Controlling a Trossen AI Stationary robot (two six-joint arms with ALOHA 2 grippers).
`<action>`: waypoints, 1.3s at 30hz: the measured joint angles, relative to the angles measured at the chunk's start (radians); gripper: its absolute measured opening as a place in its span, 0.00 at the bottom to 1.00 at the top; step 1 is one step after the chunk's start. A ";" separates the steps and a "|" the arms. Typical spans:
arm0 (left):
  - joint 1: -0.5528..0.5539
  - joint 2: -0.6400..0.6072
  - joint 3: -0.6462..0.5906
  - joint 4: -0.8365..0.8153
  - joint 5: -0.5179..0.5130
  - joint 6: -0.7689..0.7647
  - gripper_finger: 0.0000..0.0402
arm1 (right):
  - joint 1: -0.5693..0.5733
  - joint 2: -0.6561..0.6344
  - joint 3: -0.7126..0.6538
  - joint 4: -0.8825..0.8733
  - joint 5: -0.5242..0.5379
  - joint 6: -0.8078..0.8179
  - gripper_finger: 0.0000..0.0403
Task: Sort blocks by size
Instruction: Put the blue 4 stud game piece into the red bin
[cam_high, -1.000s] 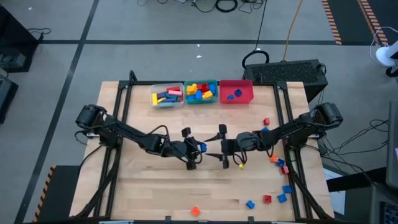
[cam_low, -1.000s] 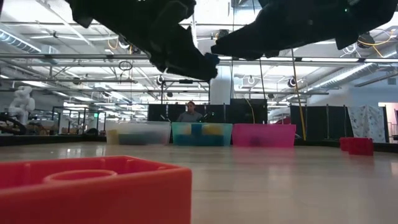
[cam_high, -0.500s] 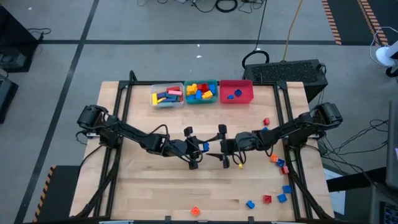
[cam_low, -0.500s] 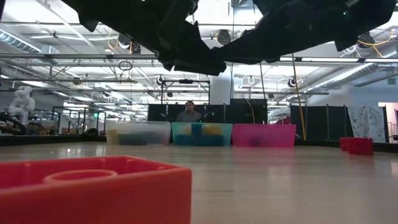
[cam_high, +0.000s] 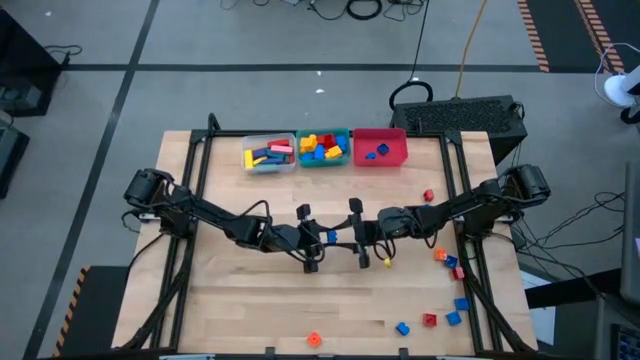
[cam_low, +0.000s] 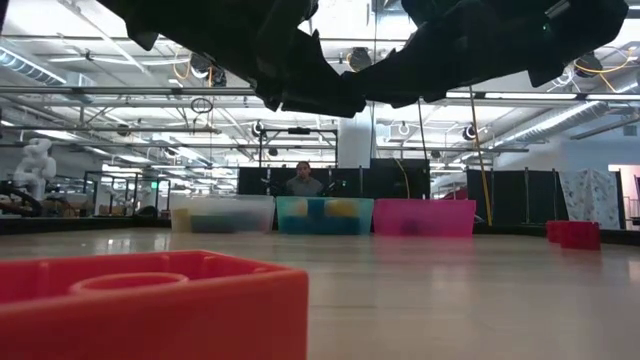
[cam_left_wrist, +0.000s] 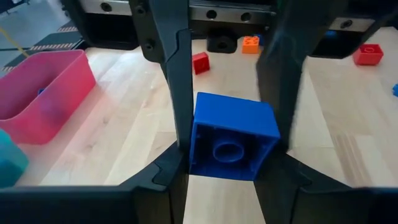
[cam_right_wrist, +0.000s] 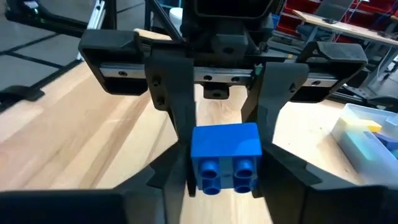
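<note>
- Blue brick (cam_left_wrist: 233, 135): square, glossy plastic, hollow underside with round tube; above table centre, clamped by left gripper (cam_high: 318, 238); right gripper (cam_high: 352, 236) fingers flanking it, grip not discernible.
- Clear bin (cam_high: 268, 153): long bars.
- Teal bin (cam_high: 324, 147): medium bricks.
- Red bin (cam_high: 380, 146): small blue pieces.
- Wooden table (cam_high: 250, 300): pale planks, loose blocks (cam_high: 445, 290) scattered on the right side.

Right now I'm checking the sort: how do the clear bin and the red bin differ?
The clear bin has see-through walls; the red bin is solid red. The clear bin holds a pile of long bars in several colours; the red bin holds only a couple of small blue blocks. The clear bin is at the left end of the row, the red bin at the right end, with the teal bin between them. Both are rectangular and stand at the table's far edge.
</note>
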 joint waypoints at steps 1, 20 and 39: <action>-0.001 0.000 0.000 0.001 0.000 0.001 0.35 | 0.000 0.000 0.000 0.001 0.000 0.001 0.36; 0.086 -0.001 0.002 -0.141 -0.026 -0.142 0.68 | -0.071 -0.092 0.001 -0.194 0.323 0.009 0.29; 0.105 0.020 0.000 -0.154 -0.083 -0.133 0.69 | -0.763 -0.131 0.000 -0.507 0.182 0.149 0.32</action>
